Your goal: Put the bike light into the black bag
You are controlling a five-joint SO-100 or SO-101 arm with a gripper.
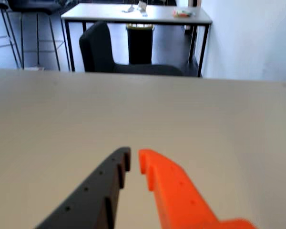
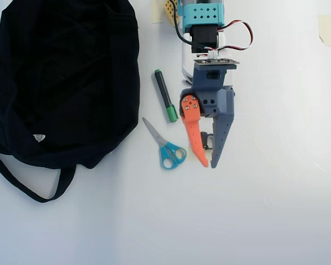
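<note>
The black bag [image 2: 66,83] lies floppy at the left of the overhead view, its strap looping toward the bottom and a small white label near its lower edge. My gripper [image 2: 209,164] hovers to the right of it, pointing down the picture, with one orange and one dark grey finger almost together. A small dark thing [image 2: 206,141] shows in the narrow gap between the fingers; I cannot tell whether it is the bike light. In the wrist view the gripper [image 1: 134,156] holds nothing, and bare table lies ahead.
A black marker with a green cap [image 2: 165,95] and blue-handled scissors [image 2: 166,148] lie between the bag and the gripper. The arm's base [image 2: 201,22] is at the top. Beyond the table's far edge stand a chair [image 1: 105,50] and another table [image 1: 133,14].
</note>
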